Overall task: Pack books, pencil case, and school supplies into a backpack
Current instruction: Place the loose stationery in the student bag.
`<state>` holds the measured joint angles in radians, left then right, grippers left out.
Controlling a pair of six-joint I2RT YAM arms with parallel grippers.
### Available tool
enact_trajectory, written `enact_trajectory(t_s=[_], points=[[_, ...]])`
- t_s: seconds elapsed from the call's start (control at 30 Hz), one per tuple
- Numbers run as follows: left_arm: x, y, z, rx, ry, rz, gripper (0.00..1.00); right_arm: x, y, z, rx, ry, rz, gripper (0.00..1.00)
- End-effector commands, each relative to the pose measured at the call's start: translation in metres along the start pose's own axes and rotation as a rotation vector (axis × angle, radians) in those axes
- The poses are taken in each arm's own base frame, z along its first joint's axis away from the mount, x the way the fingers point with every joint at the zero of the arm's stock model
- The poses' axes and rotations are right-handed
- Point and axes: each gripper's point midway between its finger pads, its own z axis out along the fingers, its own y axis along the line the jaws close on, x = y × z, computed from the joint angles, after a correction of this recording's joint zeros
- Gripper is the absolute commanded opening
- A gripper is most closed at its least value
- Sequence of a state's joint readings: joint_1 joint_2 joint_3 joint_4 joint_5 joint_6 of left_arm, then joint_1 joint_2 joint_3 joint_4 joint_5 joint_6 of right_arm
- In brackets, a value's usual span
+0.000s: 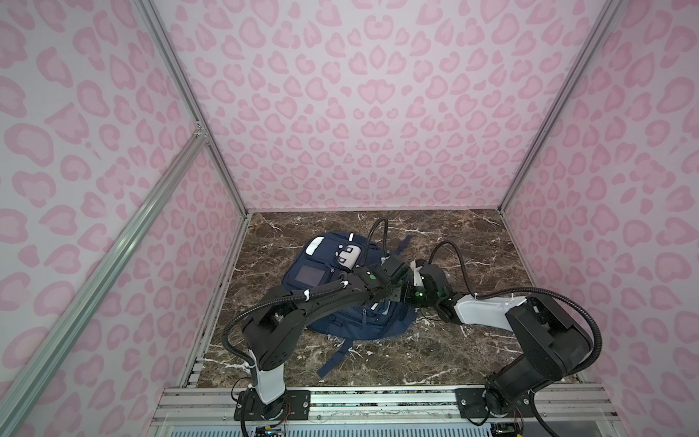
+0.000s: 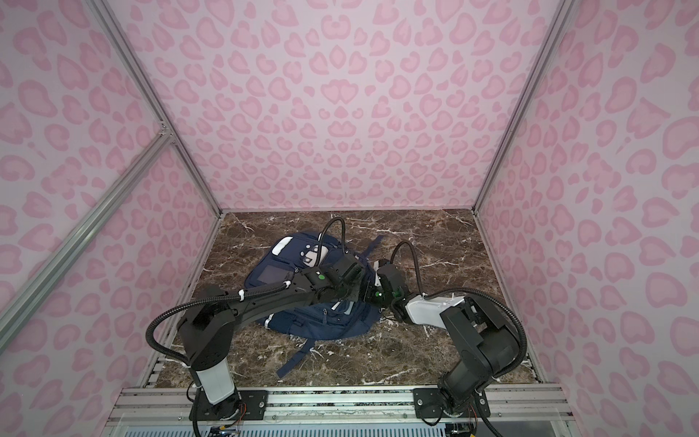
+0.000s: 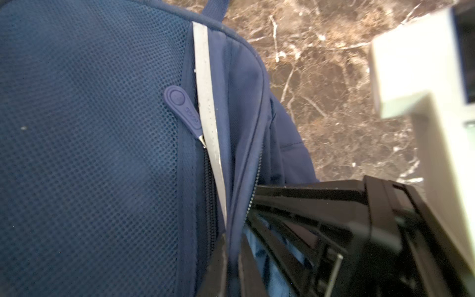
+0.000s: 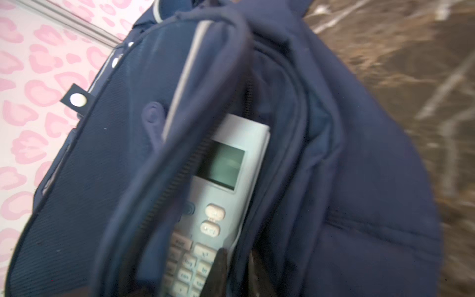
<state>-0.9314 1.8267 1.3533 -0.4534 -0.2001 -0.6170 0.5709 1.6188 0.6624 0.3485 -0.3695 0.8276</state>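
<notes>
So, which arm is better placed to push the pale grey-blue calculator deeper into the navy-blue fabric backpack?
Right. The right pincer sits at the pale grey-blue calculator inside the open navy-blue fabric backpack, while the left pincer is shut at the zipper edge, apparently holding it open.

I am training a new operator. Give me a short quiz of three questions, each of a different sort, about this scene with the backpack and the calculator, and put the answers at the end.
1. True or false: the calculator lies on the table, beside the backpack.
2. Choose one. The table surface looks like: A) pale wood, B) brown marble with white veins, C) green cloth.
3. Fill the gap: in the right wrist view, the pocket around the calculator is zipped ____.

Key: 1 false, it sits inside a backpack pocket; 2 B; 3 open.
</notes>
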Motion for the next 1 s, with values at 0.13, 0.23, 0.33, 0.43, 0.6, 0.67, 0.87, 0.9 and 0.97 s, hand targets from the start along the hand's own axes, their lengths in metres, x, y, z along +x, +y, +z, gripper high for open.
enact_trajectory(t_s=[0.13, 0.23, 0.33, 0.43, 0.6, 0.67, 0.87, 0.9, 0.97], points=[[0.001, -0.007, -0.001, 0.009, 0.011, 0.016, 0.13, -0.004, 0.030, 0.012, -0.047, -0.011, -0.059, 0.15], [0.010, 0.003, 0.013, -0.029, 0.043, 0.017, 0.17, -0.003, 0.014, 0.010, -0.018, -0.027, -0.037, 0.14], [0.019, 0.011, 0.023, -0.067, 0.065, 0.016, 0.19, 0.001, 0.001, 0.002, 0.016, -0.031, -0.023, 0.12], [0.022, 0.010, 0.027, -0.058, 0.073, 0.015, 0.22, 0.005, -0.013, -0.009, 0.095, -0.038, -0.032, 0.09], [0.022, 0.009, 0.027, -0.055, 0.076, 0.018, 0.31, 0.007, -0.022, -0.025, 0.121, -0.069, -0.022, 0.08], [0.020, 0.008, 0.024, -0.049, 0.071, 0.022, 0.35, 0.005, -0.027, -0.032, 0.146, -0.090, -0.021, 0.03], [0.008, 0.006, 0.008, -0.032, 0.022, 0.015, 0.52, -0.002, -0.037, -0.043, 0.169, -0.132, -0.013, 0.00], [0.009, 0.007, 0.009, -0.034, 0.029, 0.017, 0.52, -0.002, -0.038, -0.042, 0.162, -0.115, -0.011, 0.00], [0.012, 0.007, 0.012, -0.038, 0.043, 0.020, 0.52, 0.000, -0.037, -0.036, 0.131, -0.089, -0.001, 0.19]])
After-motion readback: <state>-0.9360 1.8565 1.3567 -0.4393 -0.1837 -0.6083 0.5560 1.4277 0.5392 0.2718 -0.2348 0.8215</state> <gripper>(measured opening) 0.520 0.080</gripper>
